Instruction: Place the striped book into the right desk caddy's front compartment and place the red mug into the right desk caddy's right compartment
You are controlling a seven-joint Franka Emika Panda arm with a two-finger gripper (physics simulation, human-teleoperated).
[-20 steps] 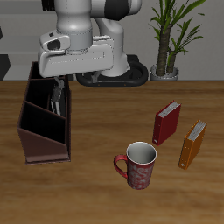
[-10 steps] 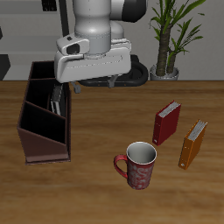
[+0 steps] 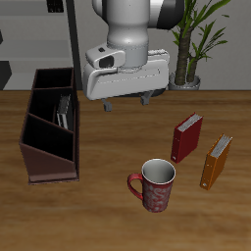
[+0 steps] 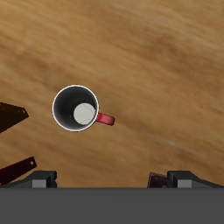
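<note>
We note the wooden table (image 3: 108,221) spanning the scene, a potted plant (image 3: 191,39) standing beyond its back edge. The robot arm (image 3: 132,29) hangs over the middle of the table, well above the surface, its wrist block carrying the gripper (image 3: 125,101). We see two short fingers (image 3: 107,104) protruding beneath the block, set apart from each other with nothing between them; the jaws stand spread and empty.

The right desk caddy (image 3: 47,147) lies near one end of the table, long and dark reddish-brown, slanted dividers inside. The striped book (image 3: 64,113) stands within it, leaning in the long narrow section behind a slanted divider; we cannot tell more of how it sits. The small section at the caddy's end nearest the table's front edge holds nothing we can make out.

The red mug (image 3: 155,184) stands upright on the bare table, nearer the front edge, well apart from the caddy. In the wrist view we look straight down into the mug (image 4: 76,108), handle jutting sideways.

Beside the mug, farther back, a red book (image 3: 185,137) stands upright; an orange book (image 3: 216,162) stands just to its right.
</note>
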